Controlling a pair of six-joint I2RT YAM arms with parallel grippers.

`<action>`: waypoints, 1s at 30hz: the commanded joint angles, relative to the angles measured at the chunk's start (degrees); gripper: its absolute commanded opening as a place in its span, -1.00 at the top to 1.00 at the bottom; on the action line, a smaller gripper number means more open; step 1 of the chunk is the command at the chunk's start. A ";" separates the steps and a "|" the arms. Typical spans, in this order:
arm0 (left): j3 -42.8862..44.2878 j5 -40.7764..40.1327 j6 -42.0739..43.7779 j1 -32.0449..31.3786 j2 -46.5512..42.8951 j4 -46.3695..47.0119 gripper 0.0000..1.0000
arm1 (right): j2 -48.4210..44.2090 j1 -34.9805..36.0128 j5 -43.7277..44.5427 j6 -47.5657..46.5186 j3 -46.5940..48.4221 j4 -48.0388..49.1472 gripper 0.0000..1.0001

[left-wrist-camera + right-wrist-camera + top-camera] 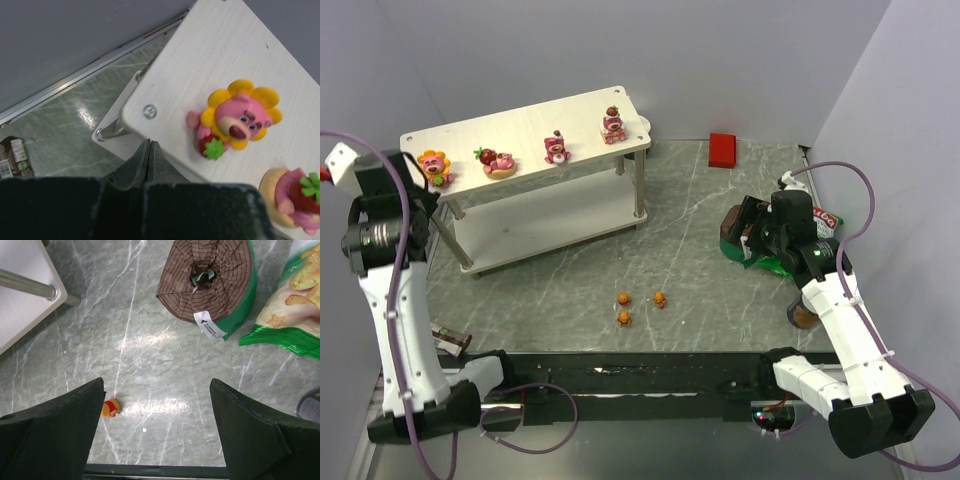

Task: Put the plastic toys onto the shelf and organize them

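left claw [150,155]: pinched fully closed, nothing in it
flower-faced toy [240,117]: sits on the shelf [210,55] top, just past the tips, off to the right
right claw [157,390]: spread wide, empty
orange bear [110,408]: right beside one finger's inner edge

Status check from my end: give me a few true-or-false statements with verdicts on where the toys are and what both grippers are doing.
1. The flower-faced toy and three strawberry bears stand on the top board of the shelf. True.
2. The three small orange bears sit on the shelf's lower board. False: they lie on the table in front of the shelf.
3. The left gripper is shut with nothing in it. True.
4. The right gripper grips an orange bear. False: it is open and empty, and one bear lies on the table beside its finger.
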 commanded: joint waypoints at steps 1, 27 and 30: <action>-0.10 -2.91 -1.51 0.19 -7.04 -1.12 0.98 | 0.33 -0.36 -2.14 -1.37 1.56 2.00 -0.86; -25.66 52.91 10.36 -19.65 -21.65 40.10 -0.93 | 5.85 29.95 -8.65 -10.34 -11.09 18.43 -0.99; -26.81 49.92 10.71 -22.82 -21.65 41.07 -0.93 | 8.23 33.20 -4.71 -7.62 -12.14 18.26 -0.99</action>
